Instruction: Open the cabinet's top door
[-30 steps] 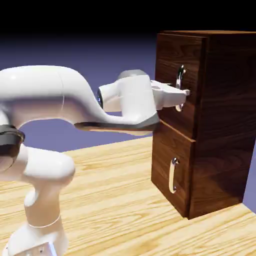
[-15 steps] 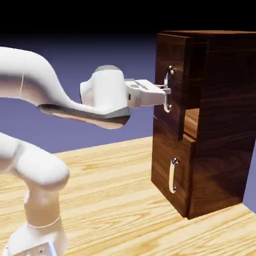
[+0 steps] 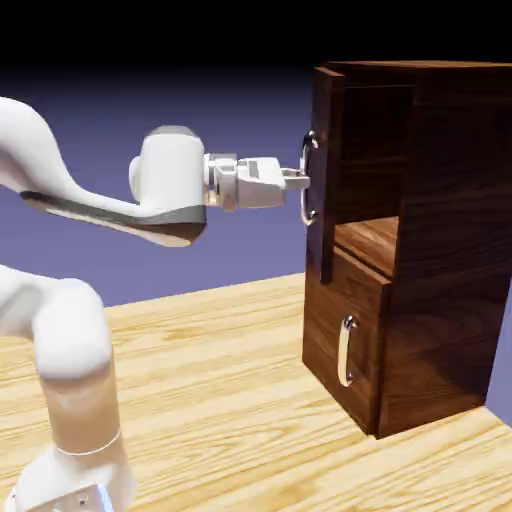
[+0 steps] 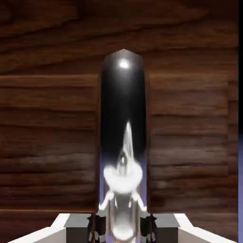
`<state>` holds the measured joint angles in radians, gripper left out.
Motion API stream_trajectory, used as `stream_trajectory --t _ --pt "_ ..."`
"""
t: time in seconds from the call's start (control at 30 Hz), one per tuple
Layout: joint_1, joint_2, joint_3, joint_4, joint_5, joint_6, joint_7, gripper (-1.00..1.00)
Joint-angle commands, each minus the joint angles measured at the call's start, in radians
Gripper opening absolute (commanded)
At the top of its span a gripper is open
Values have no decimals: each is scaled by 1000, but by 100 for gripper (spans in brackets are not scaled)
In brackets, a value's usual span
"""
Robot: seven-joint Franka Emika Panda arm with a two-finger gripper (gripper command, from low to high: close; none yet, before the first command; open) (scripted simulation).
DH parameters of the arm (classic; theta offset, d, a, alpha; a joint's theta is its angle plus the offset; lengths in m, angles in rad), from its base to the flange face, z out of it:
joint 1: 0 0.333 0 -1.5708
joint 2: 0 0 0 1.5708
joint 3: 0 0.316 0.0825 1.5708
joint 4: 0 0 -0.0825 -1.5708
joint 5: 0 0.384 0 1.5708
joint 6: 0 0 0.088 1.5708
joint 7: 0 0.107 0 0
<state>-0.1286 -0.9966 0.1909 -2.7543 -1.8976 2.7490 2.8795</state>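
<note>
The dark wooden cabinet (image 3: 445, 250) stands at the right of the exterior view. Its top door (image 3: 326, 200) stands well out from the cabinet's front, with the dark inside and a wooden shelf (image 3: 372, 240) showing behind it. My gripper (image 3: 304, 181) reaches level from the left and is shut on the door's long silver handle (image 3: 309, 190). In the hand view that handle (image 4: 123, 142) rises shiny and dark between my fingertips (image 4: 95, 228), and the top door's wood grain (image 4: 47, 118) fills the picture behind it.
Below the top door, the shorter lower panel (image 3: 335, 320) with its small silver handle (image 3: 346, 350) is closed. The cabinet rests on a light wooden table (image 3: 230, 400). My arm's white links arch over the table at the left.
My hand has drawn back to the left with the handle. The top door went from closed to standing far out, and the cabinet's inside and shelf now show.
</note>
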Motion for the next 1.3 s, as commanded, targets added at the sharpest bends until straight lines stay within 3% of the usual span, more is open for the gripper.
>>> stream_trajectory --t 0.0,0.27,0.6,0.9,1.27 --pt "-18 -16 26 -8 44 -3 -21 -100" --pt "17 -108 162 -63 392 -176 -225 -100" --pt "78 -109 443 5 796 -586 -354 -100" --pt "-53 -4 741 233 1049 -977 -373 -100" --pt "-430 63 1088 623 1240 -1387 -400 -100"
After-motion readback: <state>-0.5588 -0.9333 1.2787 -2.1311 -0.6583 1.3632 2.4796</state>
